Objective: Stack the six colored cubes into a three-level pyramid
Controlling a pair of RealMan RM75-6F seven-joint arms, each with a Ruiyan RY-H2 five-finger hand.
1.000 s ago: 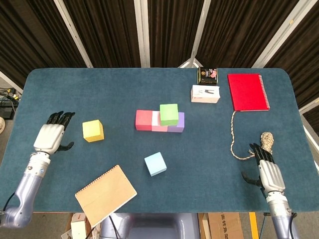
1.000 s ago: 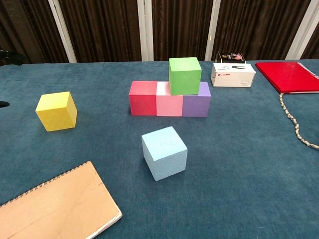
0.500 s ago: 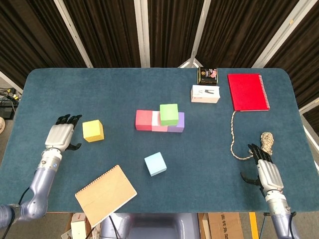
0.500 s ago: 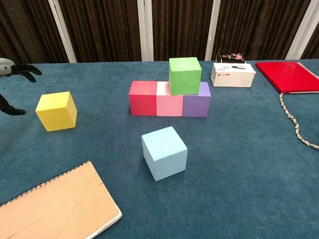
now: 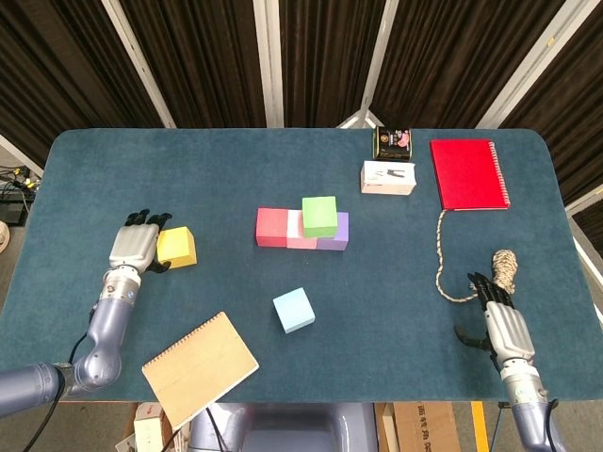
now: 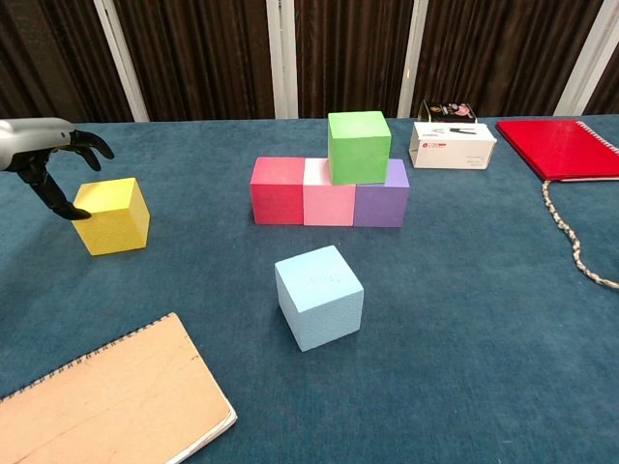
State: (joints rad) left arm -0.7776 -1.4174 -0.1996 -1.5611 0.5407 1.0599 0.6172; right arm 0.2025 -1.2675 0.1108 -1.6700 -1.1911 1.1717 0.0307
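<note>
Left hand (image 5: 138, 247) right up beside the yellow cube (image 5: 176, 247), fingers spread and curved over its left edge, thumb low at the side, nothing gripped yet. Placed that way, by the look of it, to straddle the cube for a lift. Right hand (image 5: 499, 320) parked near the rope (image 5: 450, 275) at the far right of the table (image 5: 188, 169), fingers loosely apart, holding nothing.

Base row laid: red cube (image 5: 271, 227), pink cube (image 6: 329, 204), purple cube (image 6: 381, 205) touching side by side, running left to right. Green cube (image 5: 319, 217) up on the second level, straddling the pink-purple seam. Slot over red and pink open, likely meant for yellow.

Blue cube (image 5: 294, 310) loose in front, turned slightly off square. Yellow cube also a touch skewed to the row; no long axis on a cube.
</note>
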